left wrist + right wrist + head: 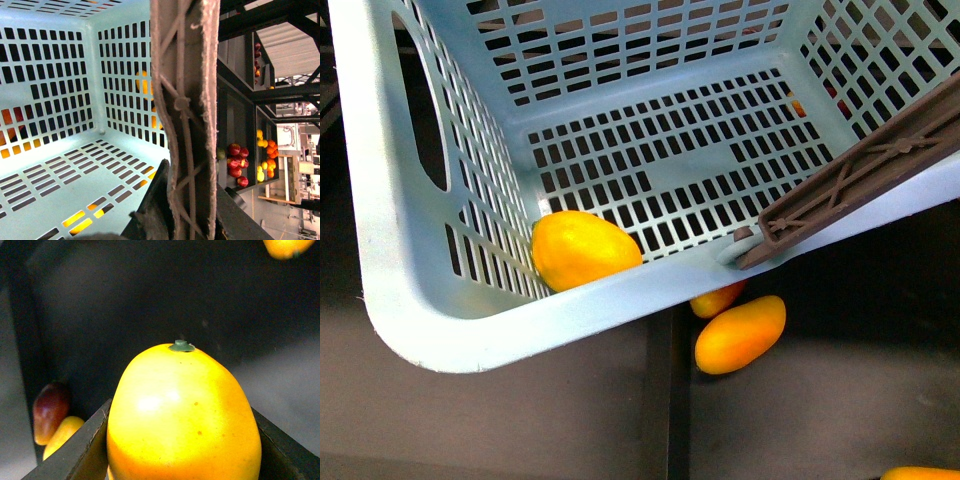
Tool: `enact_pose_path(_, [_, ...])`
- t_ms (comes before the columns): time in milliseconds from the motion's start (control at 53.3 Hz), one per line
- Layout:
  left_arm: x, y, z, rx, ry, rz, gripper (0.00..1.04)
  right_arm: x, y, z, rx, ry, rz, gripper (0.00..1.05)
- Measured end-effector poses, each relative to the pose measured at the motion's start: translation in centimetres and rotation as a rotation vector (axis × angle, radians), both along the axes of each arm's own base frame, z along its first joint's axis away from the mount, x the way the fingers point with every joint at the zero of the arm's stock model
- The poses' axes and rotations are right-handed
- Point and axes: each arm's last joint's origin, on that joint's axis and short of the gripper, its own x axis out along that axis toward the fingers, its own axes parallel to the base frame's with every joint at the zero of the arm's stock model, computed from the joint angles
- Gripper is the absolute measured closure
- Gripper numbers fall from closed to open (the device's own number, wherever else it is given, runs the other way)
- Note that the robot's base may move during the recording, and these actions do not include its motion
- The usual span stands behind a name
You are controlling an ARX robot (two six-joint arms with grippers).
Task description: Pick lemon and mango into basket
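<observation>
Lemon (582,248) sits in basket (520,335), lower left of front view; right tool (181,455) clamps a mango (182,410) not yet deposited; grip of left tool (162,215) unclear.

I log: basket (410,300), matt plastic; handle (860,175), ribbed plastic, frayed rough edges; lemon (582,248) and mango (182,415), smooth glossy skin.

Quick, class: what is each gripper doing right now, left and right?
Left gripper: closed on the basket handle, by the look of it.
Right gripper: closed on the mango.
</observation>
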Motion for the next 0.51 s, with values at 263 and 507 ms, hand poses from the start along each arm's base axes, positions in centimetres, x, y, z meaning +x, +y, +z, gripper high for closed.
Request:
enact_pose_path(263, [0.0,0.0,0.0,0.0,0.0,-0.001,0.98,-0.8,1.2,6.9,-0.047,-0.259,0.174,0.42])
enact_pose_path(507, [0.0,0.0,0.0,0.0,0.0,0.0,0.98,-0.8,6.1,13.4,-0.088,-0.503,0.306,0.42])
